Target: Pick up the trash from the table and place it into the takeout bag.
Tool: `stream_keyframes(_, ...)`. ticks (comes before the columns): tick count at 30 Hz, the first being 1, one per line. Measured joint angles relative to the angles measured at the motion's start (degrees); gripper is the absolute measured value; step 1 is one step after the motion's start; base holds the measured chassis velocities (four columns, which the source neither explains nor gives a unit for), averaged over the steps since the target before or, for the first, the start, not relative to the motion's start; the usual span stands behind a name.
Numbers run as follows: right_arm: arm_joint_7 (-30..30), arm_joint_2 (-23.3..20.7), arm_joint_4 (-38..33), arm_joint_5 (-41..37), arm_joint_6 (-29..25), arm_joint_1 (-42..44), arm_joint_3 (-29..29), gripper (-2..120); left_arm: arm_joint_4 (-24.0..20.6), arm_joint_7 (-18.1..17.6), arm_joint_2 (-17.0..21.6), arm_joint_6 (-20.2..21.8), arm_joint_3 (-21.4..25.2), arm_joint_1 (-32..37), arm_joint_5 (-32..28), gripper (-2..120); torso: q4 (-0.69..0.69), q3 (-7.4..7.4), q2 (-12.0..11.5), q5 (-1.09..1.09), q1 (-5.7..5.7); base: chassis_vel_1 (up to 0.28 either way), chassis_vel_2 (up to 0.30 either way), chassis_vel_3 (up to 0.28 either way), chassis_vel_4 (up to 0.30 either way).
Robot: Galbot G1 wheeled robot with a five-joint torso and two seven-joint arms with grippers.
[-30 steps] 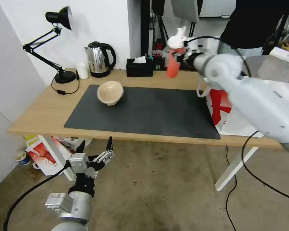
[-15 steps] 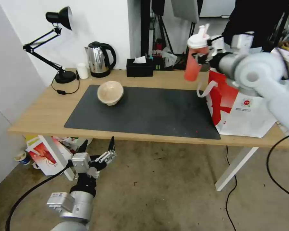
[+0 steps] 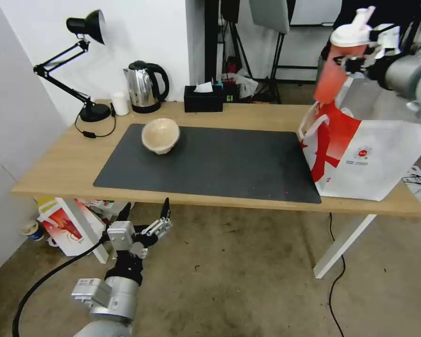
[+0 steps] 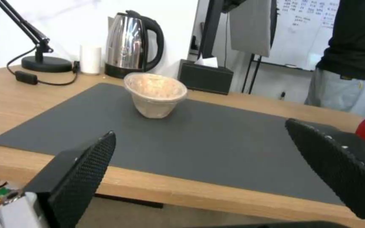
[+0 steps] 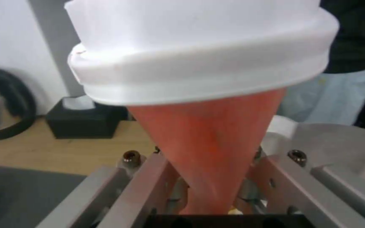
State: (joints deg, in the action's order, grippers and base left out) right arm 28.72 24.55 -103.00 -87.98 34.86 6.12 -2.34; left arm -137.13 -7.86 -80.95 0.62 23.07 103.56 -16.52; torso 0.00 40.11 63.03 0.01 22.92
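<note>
My right gripper is shut on the red cup with its white lid, tilted, held in the air over the open top of the takeout bag at the table's right end. Up close in the right wrist view the red cup sits squeezed between the fingers. A beige paper bowl rests on the dark mat, and is the same bowl seen in the left wrist view. My left gripper is held open in front of the table's front edge, higher than the table top.
Along the back edge of the table stand a black desk lamp, a small white cup, a steel kettle and a black tissue box. Red-and-white cartons lie on the floor under the left end.
The right arm has swung the red cup to the right and upward, from above the table's back edge to above the takeout bag. The left arm has stayed nearly still.
</note>
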Motion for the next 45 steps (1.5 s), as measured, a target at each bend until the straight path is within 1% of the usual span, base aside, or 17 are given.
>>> stream_keyframes(12, -0.3, -0.4, 4.9, 0.2, -0.4, 0.4, 1.2, 7, 0.1, 0.0, 0.0, -0.1, 0.3, 0.0, -0.1, 100, 0.00, 0.00, 0.0, 0.00, 0.00, 0.000, 0.000, 0.000, 0.000)
stream_keyframes(25, -1.1, 0.6, 6.0, 0.6, -0.6, 0.3, 1.1, 7, 0.1, 0.0, -0.3, -0.1, 0.2, 0.0, -0.1, 100, 0.01, 0.00, 0.0, -0.02, 0.00, 0.000, 0.000, 0.000, 0.000)
stream_keyframes(32, -1.5, 0.5, 3.8, 2.9, -1.2, 4.8, 2.7, 7, 0.1, 0.0, -0.4, -0.1, 0.3, 0.1, 0.0, 100, 0.00, 0.00, 0.0, -0.01, 0.01, 0.000, 0.000, 0.000, 0.000)
stream_keyframes(37, -1.4, 0.2, 1.4, 5.9, -2.0, 8.7, 3.9, 7, 0.2, 0.0, -0.3, -0.1, 0.4, 0.1, 0.0, 100, 0.01, 0.00, 0.0, -0.01, 0.01, 0.000, 0.000, 0.000, 0.000)
stream_keyframes(39, 0.2, 0.0, -0.8, 7.7, -1.2, 11.8, 5.6, 7, 0.1, 0.0, -0.3, -0.2, 0.4, 0.3, 0.1, 100, 0.01, 0.00, 0.0, 0.00, 0.01, 0.000, 0.000, 0.000, 0.000)
stream_keyframes(40, 0.2, 0.0, -0.8, 7.7, -1.2, 11.8, 5.6, 7, 0.1, 0.0, -0.3, -0.2, 0.4, 0.3, 0.1, 100, 0.01, 0.00, 0.0, 0.00, 0.01, 0.000, 0.000, 0.000, 0.000)
stream_keyframes(41, 2.3, -0.4, -2.1, 8.0, 0.0, 13.0, 6.2, 7, -0.1, 0.0, -0.4, -0.2, 0.4, 0.4, 0.1, 100, 0.00, 0.00, 0.0, -0.01, 0.01, 0.000, 0.000, 0.000, 0.000)
stream_keyframes(43, 5.2, -1.2, -4.3, 7.9, 1.5, 15.4, 7.7, 11, -0.4, 0.0, -0.5, -0.2, 0.4, 0.5, 0.0, 100, 0.01, 0.00, 0.0, -0.01, 0.01, 0.000, 0.000, 0.000, 0.000)
stream_keyframes(44, 6.3, -1.7, -5.3, 7.8, 2.0, 16.7, 8.9, 18, -0.5, 0.0, -0.5, -0.2, 0.4, 0.5, 0.0, 100, 0.01, 0.00, 0.0, 0.00, 0.01, 0.000, 0.000, 0.000, 0.000)
stream_keyframes(45, 6.3, -1.7, -5.3, 7.8, 2.0, 16.7, 8.9, 18, -0.5, 0.0, -0.5, -0.2, 0.4, 0.5, 0.0, 100, 0.01, 0.00, 0.0, 0.00, 0.01, 0.000, 0.000, 0.000, 0.000)
